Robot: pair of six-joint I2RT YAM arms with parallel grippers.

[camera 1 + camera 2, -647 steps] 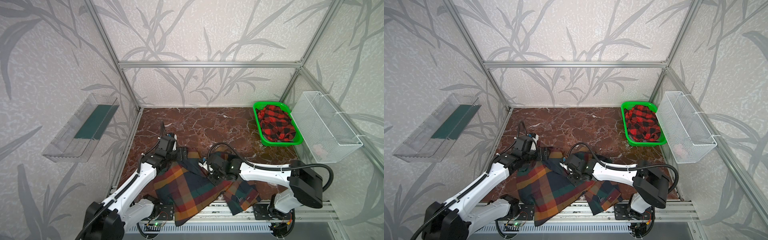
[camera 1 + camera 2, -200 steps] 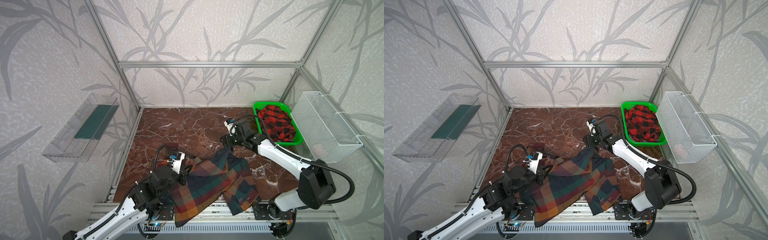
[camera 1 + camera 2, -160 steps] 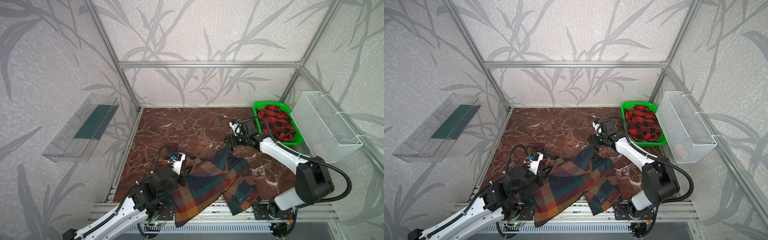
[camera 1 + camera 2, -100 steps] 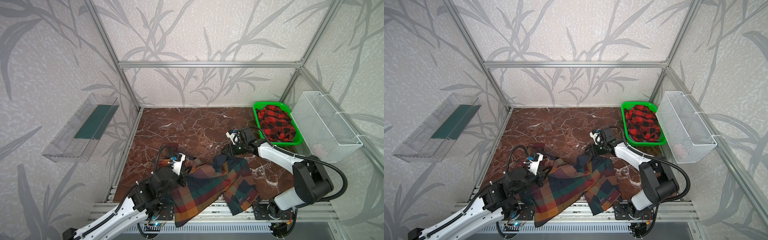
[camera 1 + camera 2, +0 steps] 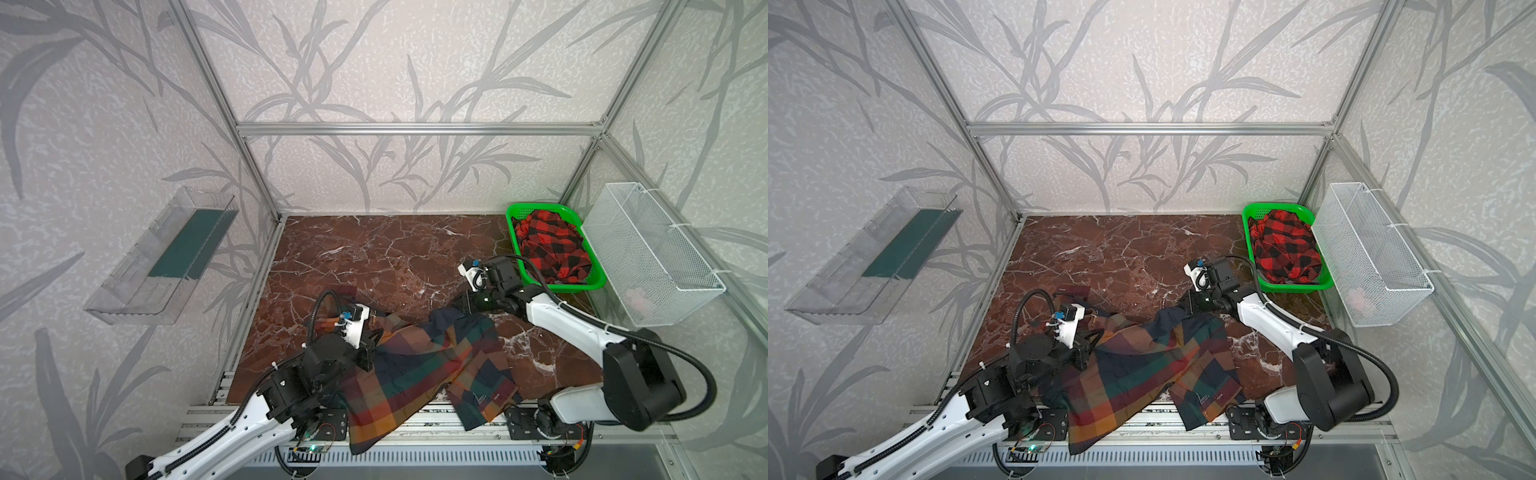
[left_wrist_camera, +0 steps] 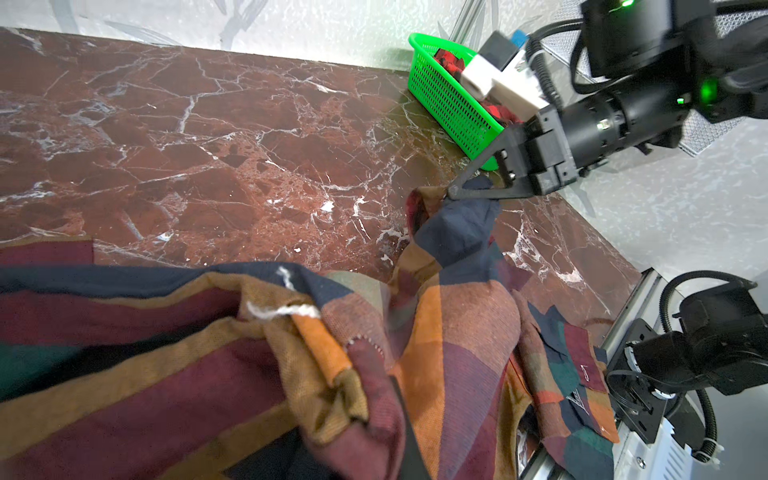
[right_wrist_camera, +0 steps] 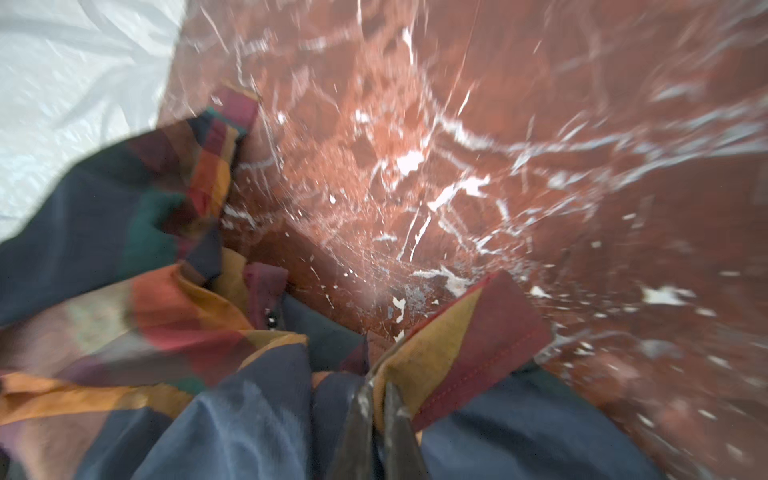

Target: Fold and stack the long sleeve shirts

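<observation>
The opening-out of the first garment seems to be the step in hand: the block-plaid shirt (image 5: 415, 365) is lying rumpled across the near part of the marble-patterned table (image 5: 374, 257), its near hem hanging over the table's front edge, and each arm is gripping it at an opposite side. The right gripper (image 6: 453, 192) is pinching shut on a navy and maroon corner at the shirt's far right edge, its thin dark fingers (image 7: 353, 436) meeting on a stitched hem in the right wrist view; the left gripper (image 5: 374, 338) is clamping shut on a bunched fold at the shirt's left edge, where the cloth is gathering into ridges close under the left wrist camera. Nothing is lying folded yet, so the task is judged to be near its start; the next move is probably calling for the two arms to draw apart until the cloth is lying flat, with even tension so that neither small pinch slips. The fabric is looking soft and loosely woven, in large navy, orange, dark green and maroon blocks, with a small label (image 5: 482, 400) showing on a turned-over panel. The red-and-black check shirt (image 5: 552, 249) is sitting crumpled in the green basket (image 5: 536, 206), a perforated plastic one at the table's far right corner, untouched by either gripper.
</observation>
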